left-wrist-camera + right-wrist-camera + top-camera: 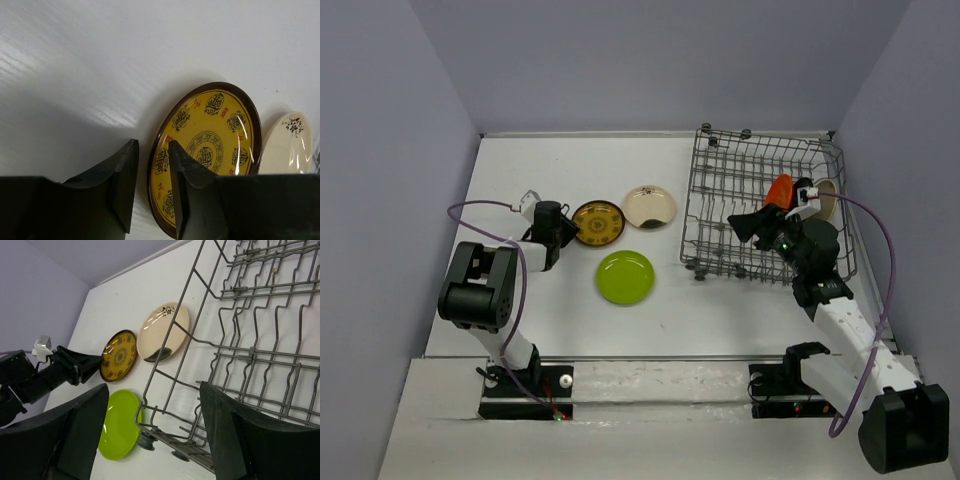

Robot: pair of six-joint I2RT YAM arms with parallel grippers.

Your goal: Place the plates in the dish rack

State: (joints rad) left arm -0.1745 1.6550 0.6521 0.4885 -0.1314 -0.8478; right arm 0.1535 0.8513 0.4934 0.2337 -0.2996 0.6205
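two plates look loaded: the small orange round plate [780,188] and a tan one stand on edge in the dark grey wire dish rack [720,170] at the far right corner of the white bench [540,170]. left to load are the brown gold-patterned plate [210,145], the cream plate [650,206] with a dark mark and the lime green plate [625,277], all flat mid-bench; i cannot make out a black one. the left claw [153,150], fingers narrowly apart, straddles the brown plate's rim on the side toward the bench's left edge. the right claw [153,390] hangs wide apart and empty over the rack's near edge
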